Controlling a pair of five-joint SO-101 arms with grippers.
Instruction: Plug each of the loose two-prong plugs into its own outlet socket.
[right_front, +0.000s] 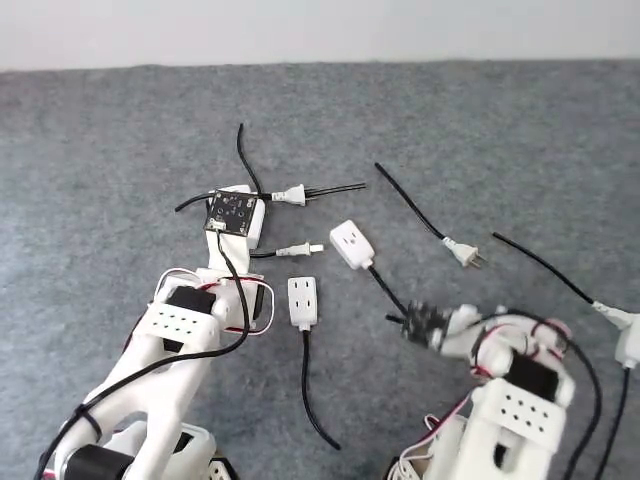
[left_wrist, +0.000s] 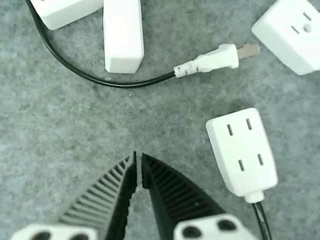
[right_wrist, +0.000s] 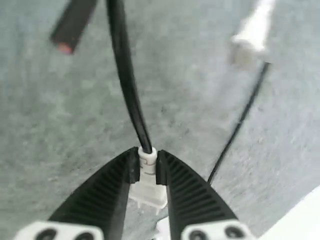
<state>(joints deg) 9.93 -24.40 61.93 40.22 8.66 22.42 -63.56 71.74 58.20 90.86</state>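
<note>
A loose white two-prong plug (right_front: 300, 249) (left_wrist: 212, 59) lies on the grey carpet with its prongs toward a tilted white outlet (right_front: 351, 243) (left_wrist: 292, 32). A second white outlet (right_front: 302, 300) (left_wrist: 242, 150) lies just below the plug, sockets up. My left gripper (left_wrist: 138, 160) is shut on nothing, low over the carpet beside that outlet. My right gripper (right_front: 408, 322) (right_wrist: 146, 162) is shut on a white plug (right_wrist: 148, 185), whose black cable (right_wrist: 125, 85) runs away from the fingers. Two more plugs (right_front: 290, 195) (right_front: 465, 253) lie farther back.
Another plug (right_front: 610, 312) and a white outlet (right_front: 630, 345) sit at the right edge. Black cables (right_front: 310, 385) trail across the carpet. Two white blocks (left_wrist: 122, 35) lie beyond the left gripper. A cut cable end (right_wrist: 72, 25) and a blurred white plug (right_wrist: 252, 35) lie ahead of the right gripper.
</note>
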